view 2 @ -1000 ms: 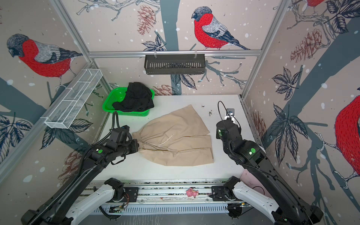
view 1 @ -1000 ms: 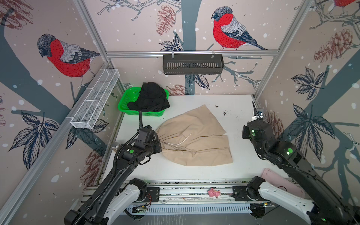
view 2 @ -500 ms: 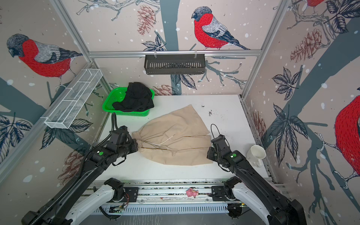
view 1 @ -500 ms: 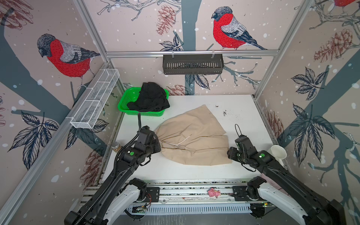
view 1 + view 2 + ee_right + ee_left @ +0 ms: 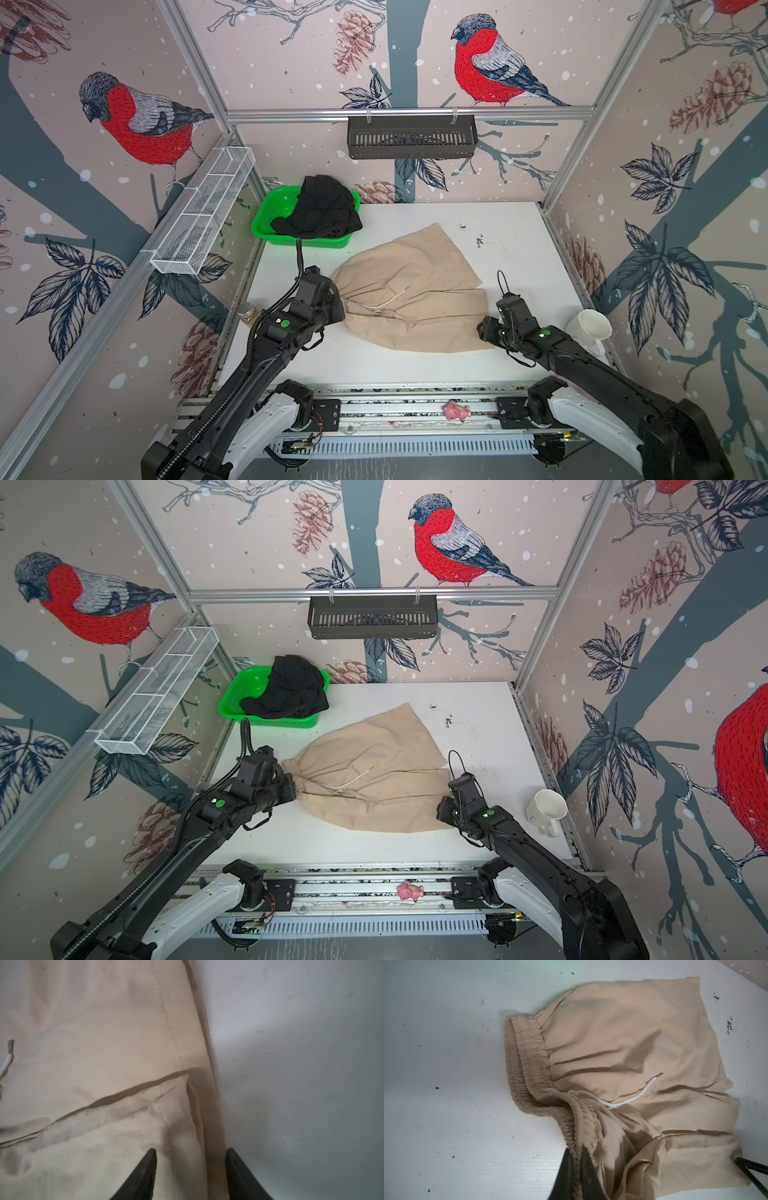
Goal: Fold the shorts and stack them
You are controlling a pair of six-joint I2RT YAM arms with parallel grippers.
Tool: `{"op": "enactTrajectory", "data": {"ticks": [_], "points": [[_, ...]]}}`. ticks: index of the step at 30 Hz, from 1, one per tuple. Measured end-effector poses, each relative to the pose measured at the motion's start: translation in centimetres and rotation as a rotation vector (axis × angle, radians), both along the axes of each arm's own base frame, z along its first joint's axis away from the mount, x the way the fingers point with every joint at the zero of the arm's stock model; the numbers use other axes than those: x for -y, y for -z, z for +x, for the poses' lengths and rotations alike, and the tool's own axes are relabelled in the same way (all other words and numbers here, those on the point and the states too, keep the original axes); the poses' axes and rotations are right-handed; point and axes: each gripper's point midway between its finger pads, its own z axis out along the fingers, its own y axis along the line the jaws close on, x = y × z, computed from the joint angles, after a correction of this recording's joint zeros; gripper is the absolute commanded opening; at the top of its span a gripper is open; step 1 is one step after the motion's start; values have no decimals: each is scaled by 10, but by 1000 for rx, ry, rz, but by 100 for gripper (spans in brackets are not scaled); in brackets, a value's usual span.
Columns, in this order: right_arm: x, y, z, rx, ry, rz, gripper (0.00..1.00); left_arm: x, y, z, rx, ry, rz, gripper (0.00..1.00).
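Right wrist view shows the right hand [image 5: 191, 1150] released, jaws spread astride the near right edge of the beige shorts [image 5: 104, 1053], which lie in the middle of the surface [image 5: 519, 249]. A second ago that arm stood back by the right wall; it has swung in to the cloth. The left hand [image 5: 576, 1149] stays clenched on the waistband [image 5: 529, 1064] at the left. Black shorts [image 5: 320, 208] sit in the green basket [image 5: 266, 224], far left. With both ends nearly secured, a fold looks ready to start.
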Motion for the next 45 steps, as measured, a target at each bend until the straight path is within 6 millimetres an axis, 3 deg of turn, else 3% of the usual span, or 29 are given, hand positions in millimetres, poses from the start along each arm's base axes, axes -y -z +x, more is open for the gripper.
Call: {"op": "enactTrajectory", "data": {"ticks": [6,10,15,19,24,31,34,37,42,45], "points": [[0,3,3,1,-12,-12,51,-1,-3,0,11,-2,-2,0],[-5,3,8,16,-21,7,43,-1,-2,-1,12,-2,-1,0],[-13,-3,15,37,-42,33,5,-1,-1,-1,9,-3,1,0],[-19,-20,23,75,-63,54,1,-1,-1,-1,10,1,5,0],[-21,-79,38,209,-63,74,0,-3,-2,-1,17,-5,9,0],[-4,-218,50,517,-19,66,0,-7,-9,2,37,-22,20,0],[4,-261,49,604,-12,40,0,-9,-19,3,67,-31,16,0],[9,-276,46,628,-15,12,0,-9,-22,2,76,-32,12,0],[14,-278,44,610,-32,-42,0,-8,-15,-3,43,-19,8,0],[15,-281,52,607,-38,-97,0,-5,-13,-5,34,-12,-9,0]]}}
